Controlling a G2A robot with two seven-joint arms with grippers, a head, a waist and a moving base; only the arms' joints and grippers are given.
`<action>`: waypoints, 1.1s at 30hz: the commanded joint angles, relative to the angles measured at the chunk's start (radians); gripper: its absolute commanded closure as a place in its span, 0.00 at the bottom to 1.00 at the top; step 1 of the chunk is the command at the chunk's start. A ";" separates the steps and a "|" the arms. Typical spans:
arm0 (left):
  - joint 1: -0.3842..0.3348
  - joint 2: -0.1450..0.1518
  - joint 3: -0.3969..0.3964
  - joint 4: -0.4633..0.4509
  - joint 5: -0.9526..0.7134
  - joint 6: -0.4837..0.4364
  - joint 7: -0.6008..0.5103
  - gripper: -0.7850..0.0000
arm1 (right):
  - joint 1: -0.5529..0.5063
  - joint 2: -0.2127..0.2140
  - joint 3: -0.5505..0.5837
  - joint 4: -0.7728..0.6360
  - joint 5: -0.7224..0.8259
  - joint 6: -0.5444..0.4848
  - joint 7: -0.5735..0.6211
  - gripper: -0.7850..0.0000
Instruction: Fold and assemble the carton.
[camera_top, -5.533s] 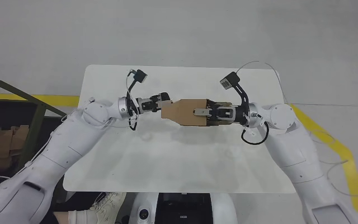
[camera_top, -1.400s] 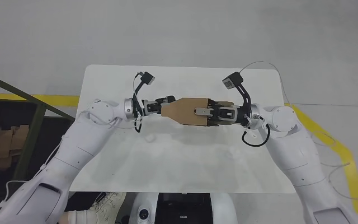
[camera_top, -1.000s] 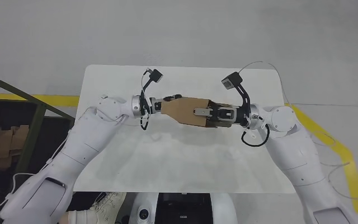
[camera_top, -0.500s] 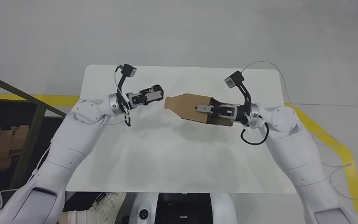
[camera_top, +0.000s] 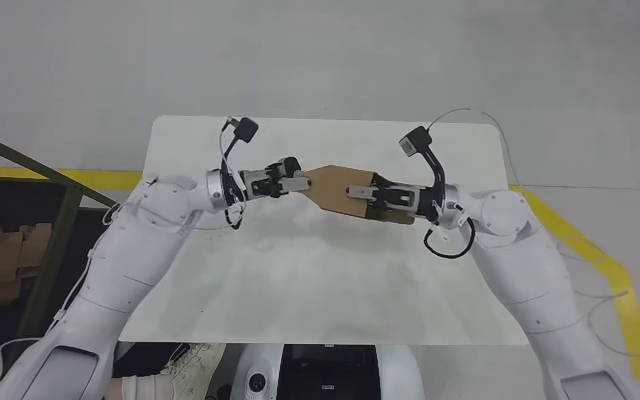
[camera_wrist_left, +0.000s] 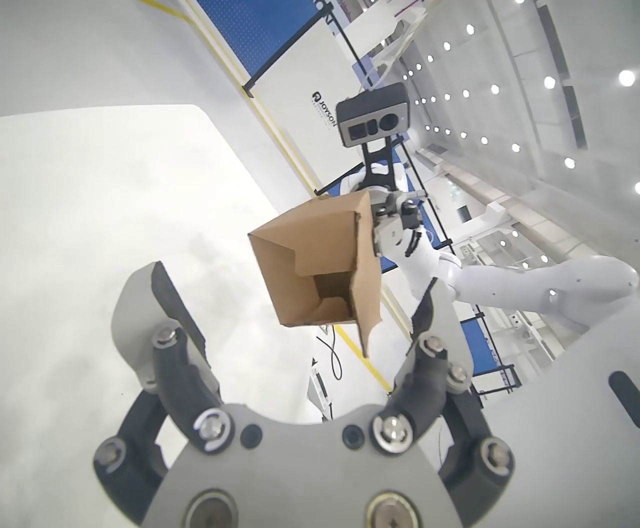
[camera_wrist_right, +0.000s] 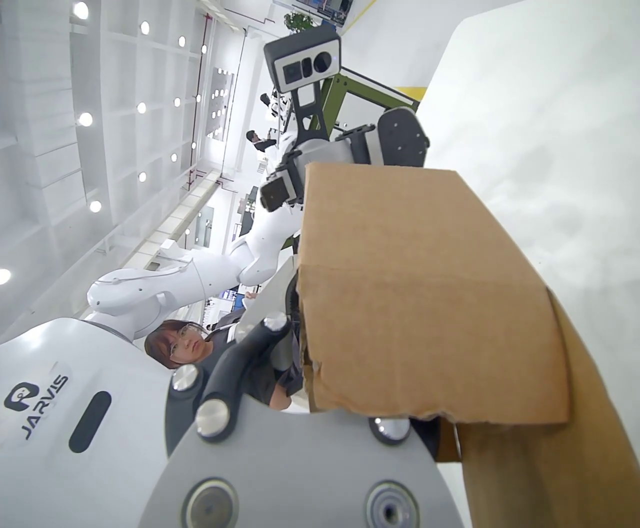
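Brown carton (camera_top: 340, 190), clamped in the right gripper (camera_top: 372, 196), is squared up; its end beside the wide-open left gripper (camera_top: 297, 183) is unclosed.

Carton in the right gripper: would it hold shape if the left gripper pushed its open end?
Probably not: the carton is thin board with an open end and loose flaps, which would likely fold inward. It seems light, since the right gripper alone holds it above the table. The open left gripper might also twist it.
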 joint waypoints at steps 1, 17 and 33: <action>-0.005 -0.005 0.014 0.014 0.014 0.007 0.020 0.00 | -0.003 0.001 0.003 -0.006 0.009 -0.006 0.008 1.00; -0.011 -0.023 0.049 0.054 -0.016 -0.040 0.018 0.00 | -0.006 0.002 0.007 -0.017 0.043 -0.019 0.034 1.00; -0.054 -0.047 0.104 0.116 -0.087 -0.029 -0.047 0.00 | -0.003 0.002 0.003 -0.014 0.075 -0.036 0.062 1.00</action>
